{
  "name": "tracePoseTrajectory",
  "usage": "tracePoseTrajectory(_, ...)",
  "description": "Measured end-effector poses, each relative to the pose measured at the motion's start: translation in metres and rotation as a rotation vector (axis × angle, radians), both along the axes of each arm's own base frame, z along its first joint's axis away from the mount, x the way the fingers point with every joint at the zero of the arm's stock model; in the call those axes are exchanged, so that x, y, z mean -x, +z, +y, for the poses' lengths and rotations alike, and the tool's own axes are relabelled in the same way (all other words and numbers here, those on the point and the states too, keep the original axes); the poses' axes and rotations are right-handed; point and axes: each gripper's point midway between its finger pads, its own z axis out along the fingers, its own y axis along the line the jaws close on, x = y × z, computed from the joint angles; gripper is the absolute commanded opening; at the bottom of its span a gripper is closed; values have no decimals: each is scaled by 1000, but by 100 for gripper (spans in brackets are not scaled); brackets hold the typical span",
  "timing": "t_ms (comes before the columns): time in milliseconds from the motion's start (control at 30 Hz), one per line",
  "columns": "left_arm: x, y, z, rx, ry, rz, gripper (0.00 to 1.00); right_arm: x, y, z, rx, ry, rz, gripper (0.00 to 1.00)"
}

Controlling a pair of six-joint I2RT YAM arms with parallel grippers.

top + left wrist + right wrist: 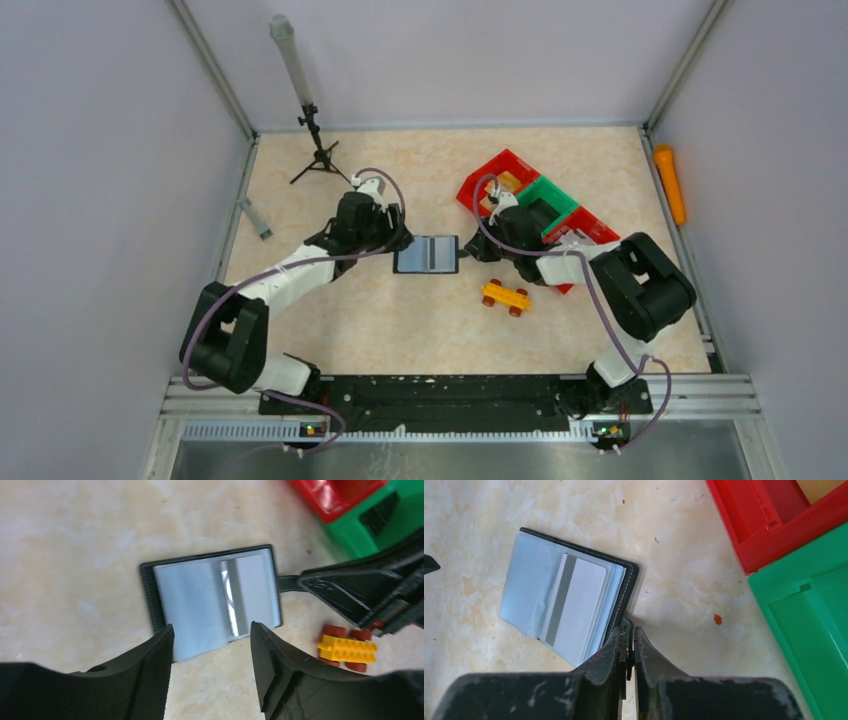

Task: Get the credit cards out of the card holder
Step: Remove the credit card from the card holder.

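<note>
Card holder (pixel 427 255) lies open, long axis 9-to-3: my right gripper (pixel 629 627) pinches its strap (pixel 290 582) at 3, left gripper (pixel 211 632) gapes at 9

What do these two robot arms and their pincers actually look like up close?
Both are chunky black joints linked by white tubes: the left arm and right arm. A thin purple cable loops along each. The left pincer has two black wedge fingers with ribbed inner pads; the right pincer has black fingers scuffed with pale scratches.
</note>
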Motion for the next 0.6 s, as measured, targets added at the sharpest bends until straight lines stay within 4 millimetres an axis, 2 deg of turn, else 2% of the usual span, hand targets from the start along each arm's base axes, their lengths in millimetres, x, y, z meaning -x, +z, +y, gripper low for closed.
tracePoseTrajectory(100, 7, 11, -27, 45, -112, -52, 36, 0, 5, 1, -10, 6, -9, 3)
tracePoseTrajectory(167, 10, 8, -39, 66, -164, -41, 28, 0, 7, 3, -16, 12, -11, 3)
tracePoseTrajectory(333, 3, -27, -59, 83, -232, 79, 17, 4, 11, 3, -27, 23, -16, 3)
tracePoseTrajectory(433, 6, -49, -65, 90, -258, 163, 12, 7, 15, 3, -39, 31, -27, 2)
tracePoseTrajectory(500, 9, -58, -67, 90, -265, 211, 4, 8, 18, 4, -50, 38, -37, 2)
tracePoseTrajectory(600, 8, -65, -66, 82, -248, 262, 0, 8, 21, 6, -62, 48, -44, 2)
